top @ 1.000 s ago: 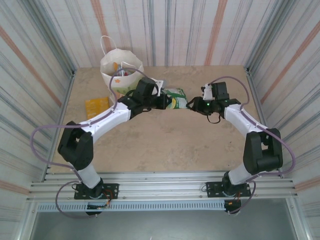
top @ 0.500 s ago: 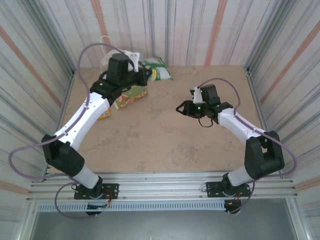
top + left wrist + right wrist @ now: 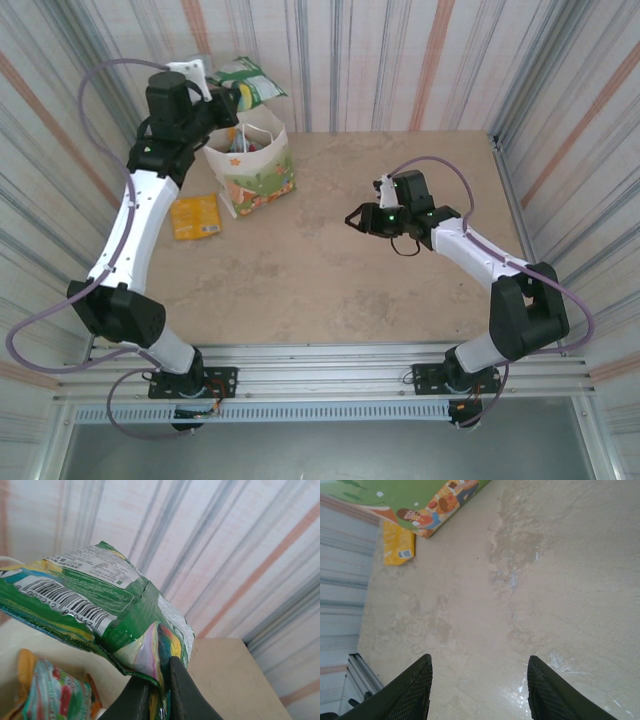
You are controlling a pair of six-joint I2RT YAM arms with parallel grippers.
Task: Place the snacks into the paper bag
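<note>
A: Where's the green packet (image 3: 246,80)?

B: Upper left of the top view, in the air against the striped wall (image 3: 400,60), just over the bag's (image 3: 258,172) mouth as the picture shows it. A second ago it sat mid-frame between both grippers. Half a second ago it was up by the wall, right of the bag.

A: Who has it?

B: The left gripper (image 3: 222,95). In its wrist view the fingers (image 3: 182,695) are clamped on the packet's lower corner, and the barcode side faces the camera.

A: And the bag?

B: Upright at the upper left of the table (image 3: 330,290), printed side toward the camera. Other packets (image 3: 55,695) show at the lower left of the left wrist view, under the green one.

A: The right gripper (image 3: 352,218)?

B: Near the centre, jaws apart, nothing between them — its wrist view has bare table there. A second ago it touched the packet's right end, and it has moved a little left since.

A: Anything else loose?

B: A yellow packet (image 3: 194,215) lies flat left of the bag, where it lay before. The right wrist view has it near the bag's corner.
</note>
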